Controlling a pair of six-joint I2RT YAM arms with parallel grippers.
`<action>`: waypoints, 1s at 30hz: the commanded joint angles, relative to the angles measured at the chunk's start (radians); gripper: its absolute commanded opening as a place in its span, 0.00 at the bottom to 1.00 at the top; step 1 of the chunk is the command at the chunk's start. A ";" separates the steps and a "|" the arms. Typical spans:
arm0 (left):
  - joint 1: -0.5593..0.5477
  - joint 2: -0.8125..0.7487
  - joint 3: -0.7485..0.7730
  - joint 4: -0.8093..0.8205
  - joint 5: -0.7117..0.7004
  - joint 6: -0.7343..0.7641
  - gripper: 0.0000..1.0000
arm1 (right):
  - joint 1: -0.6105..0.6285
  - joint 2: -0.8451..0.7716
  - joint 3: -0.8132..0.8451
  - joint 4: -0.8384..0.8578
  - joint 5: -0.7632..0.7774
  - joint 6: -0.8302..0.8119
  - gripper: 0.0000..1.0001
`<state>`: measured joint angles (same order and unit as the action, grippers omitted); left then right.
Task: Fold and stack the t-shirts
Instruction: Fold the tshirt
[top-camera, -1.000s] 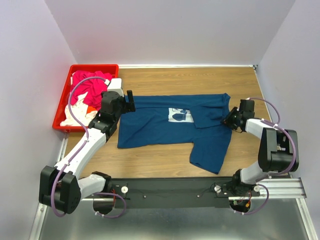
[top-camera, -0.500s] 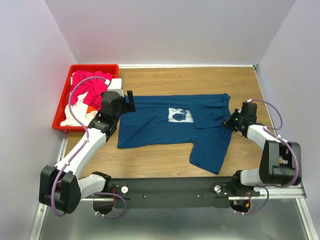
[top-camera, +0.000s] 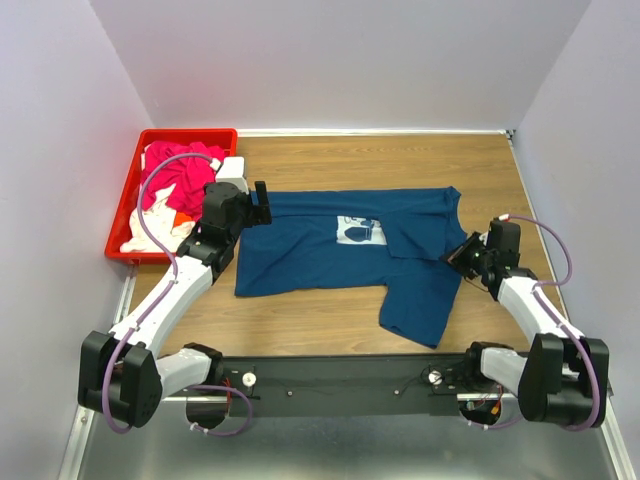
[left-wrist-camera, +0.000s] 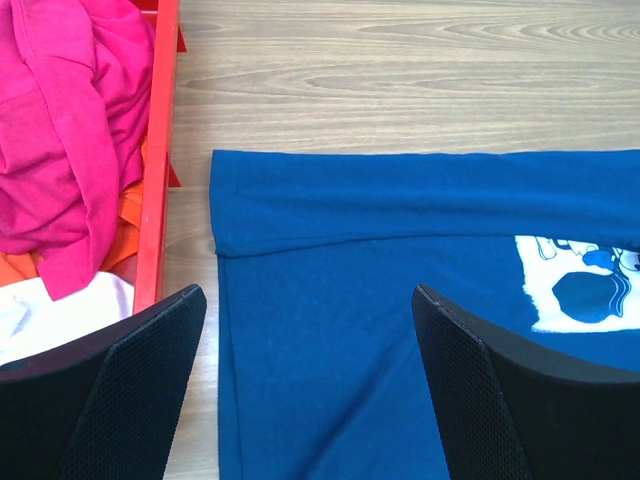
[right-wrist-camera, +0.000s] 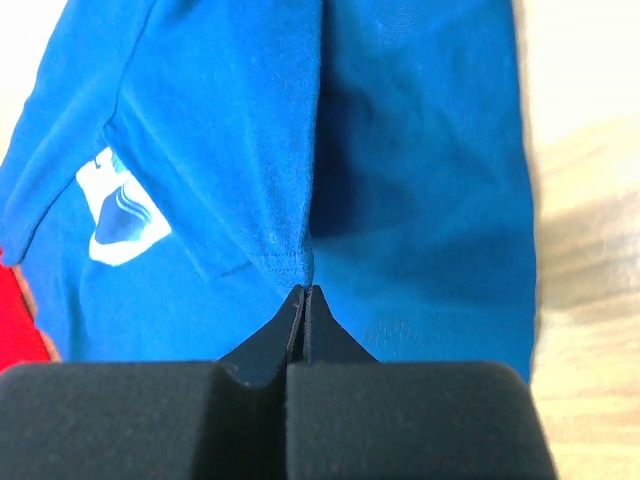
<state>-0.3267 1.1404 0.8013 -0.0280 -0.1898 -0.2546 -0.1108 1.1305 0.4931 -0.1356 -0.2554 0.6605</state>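
Red plastic crate (top-camera: 190, 133) at ten o'clock holds magenta-pink, orange and white cloth t-shirts (top-camera: 165, 185).
Left gripper (left-wrist-camera: 308, 300) gapes wide over navy blue cloth t-shirt (top-camera: 320, 255); right gripper (right-wrist-camera: 303, 292), three o'clock, pinches its fold.

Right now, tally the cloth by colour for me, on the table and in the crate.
blue shirt: 1
pink cloth: 1
orange cloth: 1
white cloth: 1
Total: 4, counting each bunched colour in the red crate as one piece.
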 joint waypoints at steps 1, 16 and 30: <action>0.002 0.005 0.018 -0.001 0.018 0.000 0.91 | -0.001 -0.047 -0.047 -0.041 -0.035 0.044 0.01; 0.002 0.012 0.018 -0.003 0.020 0.000 0.92 | 0.031 0.057 0.054 -0.041 -0.076 0.056 0.03; 0.002 0.021 0.019 -0.004 0.026 0.000 0.91 | 0.135 0.078 0.070 -0.042 -0.045 0.113 0.04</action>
<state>-0.3267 1.1503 0.8021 -0.0319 -0.1886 -0.2546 -0.0090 1.2106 0.5709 -0.1707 -0.3054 0.7425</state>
